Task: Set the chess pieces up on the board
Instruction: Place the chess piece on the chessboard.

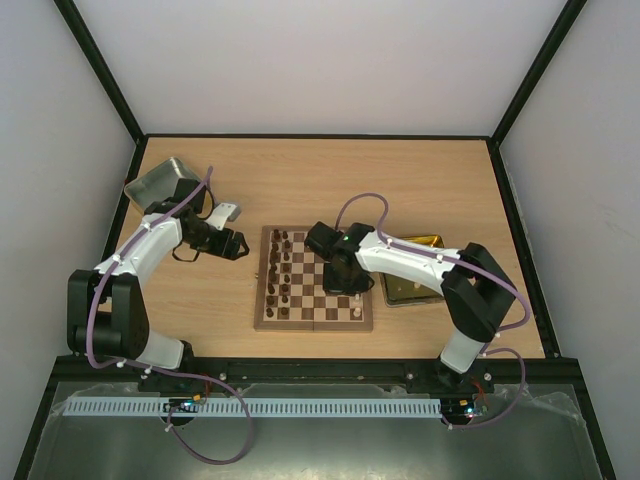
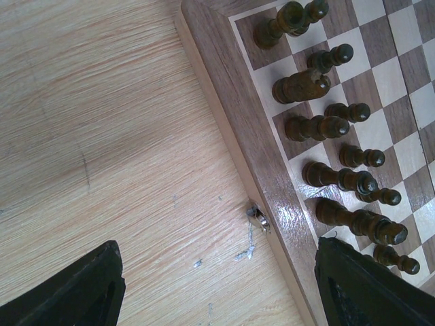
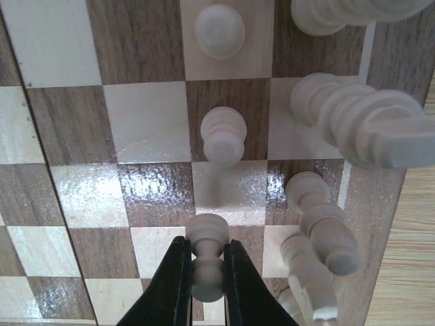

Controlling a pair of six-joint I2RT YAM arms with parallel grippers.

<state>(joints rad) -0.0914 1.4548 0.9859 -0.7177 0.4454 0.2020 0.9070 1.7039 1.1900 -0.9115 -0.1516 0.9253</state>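
Chess pieces (image 1: 280, 275) of the dark set stand in 2 files along the 9 o'clock side of the board (image 1: 310, 302), which lies mid-table (image 1: 200, 300). A few pale pieces (image 1: 357, 313) stand near its 4 o'clock corner. The left gripper (image 1: 237, 244) hovers off the board's 10 o'clock corner with its jaws spread wide and nothing between them. The right gripper (image 1: 351, 289) reaches down over the board's 3 o'clock side. A silver tin (image 1: 160, 180) sits at the table's 10 o'clock corner. A yellow-sided tray (image 1: 415, 272) lies just beside the board at 3 o'clock, partly under the right arm.

From the left wrist, both black fingers (image 2: 75, 292) stand far apart at 7 and 5 o'clock, one over bare table, the other over the board's edge. The dark men fill the 2 o'clock part of this view. A small metal clasp (image 2: 257, 219) shows on the board's rim.

From the right wrist, the jaws are pinched tight on 1 pale pawn (image 3: 207, 261) at 6 o'clock, upright over the board. 2 more pawns (image 3: 223, 136) stand toward 12 o'clock, and taller pale pieces crowd the 3 o'clock edge.
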